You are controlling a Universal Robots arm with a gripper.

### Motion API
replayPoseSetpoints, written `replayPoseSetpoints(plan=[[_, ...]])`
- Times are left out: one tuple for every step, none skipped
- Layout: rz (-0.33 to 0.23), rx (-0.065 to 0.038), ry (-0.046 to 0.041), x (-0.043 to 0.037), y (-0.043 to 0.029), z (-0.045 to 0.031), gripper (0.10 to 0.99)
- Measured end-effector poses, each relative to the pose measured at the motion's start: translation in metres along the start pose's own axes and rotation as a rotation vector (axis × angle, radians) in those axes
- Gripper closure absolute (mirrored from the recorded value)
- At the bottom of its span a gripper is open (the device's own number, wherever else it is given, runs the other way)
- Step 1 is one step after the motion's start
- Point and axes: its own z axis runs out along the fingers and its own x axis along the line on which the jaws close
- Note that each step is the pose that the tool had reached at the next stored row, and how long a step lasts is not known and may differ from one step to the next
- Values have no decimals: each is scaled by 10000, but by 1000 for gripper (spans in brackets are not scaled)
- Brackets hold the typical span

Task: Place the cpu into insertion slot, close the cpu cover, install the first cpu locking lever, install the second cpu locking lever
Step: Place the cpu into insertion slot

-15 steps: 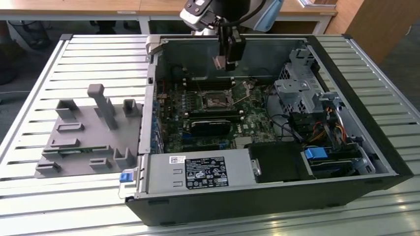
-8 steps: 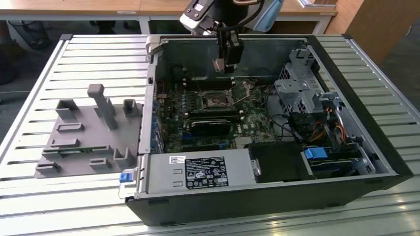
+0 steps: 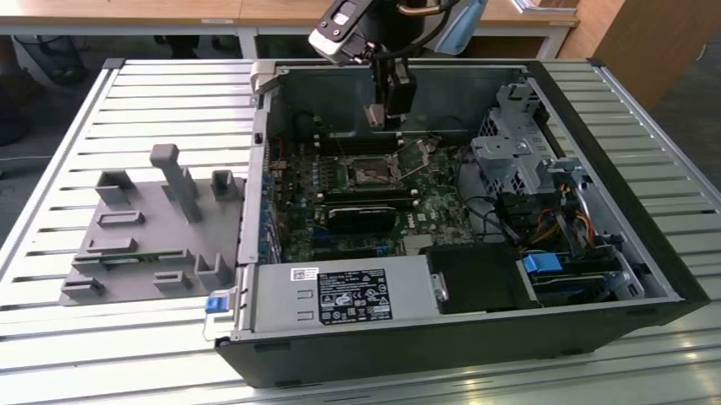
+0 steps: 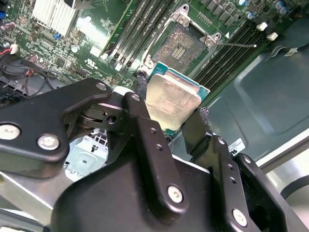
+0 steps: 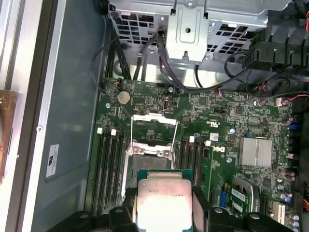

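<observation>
Pinching the cpu (image 4: pixel 175 96) by two opposite edges, my gripper (image 4: pixel 171 102) holds it flat in the air near the bare slot (image 4: pixel 181 46), I judge to lower it level; not yet seated.

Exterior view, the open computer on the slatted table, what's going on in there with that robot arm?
A robot arm is reaching down into the open computer case. Its gripper is shut on the cpu, gripping the chip by two opposite edges and holding it above the motherboard. In the second wrist view the insertion slot lies bare a little beyond the chip, so the cpu is not yet seated.
</observation>
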Motion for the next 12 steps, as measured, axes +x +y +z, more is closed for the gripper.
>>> replayPoseSetpoints(plan=[[4,0,0,1,0,7,549],[7,0,0,1,-1,13,549],[11,0,-1,3,-2,19,549],[15,0,-1,5,-2,28,549],[20,0,-1,7,-3,37,549],[26,-1,-1,8,-4,46,549],[36,-1,-2,10,-4,55,549],[46,-1,-3,10,-5,63,549],[52,0,-5,11,-5,70,549],[58,0,-6,12,-6,76,549],[62,0,-5,12,-6,82,549],[65,0,-5,13,-6,87,549]])
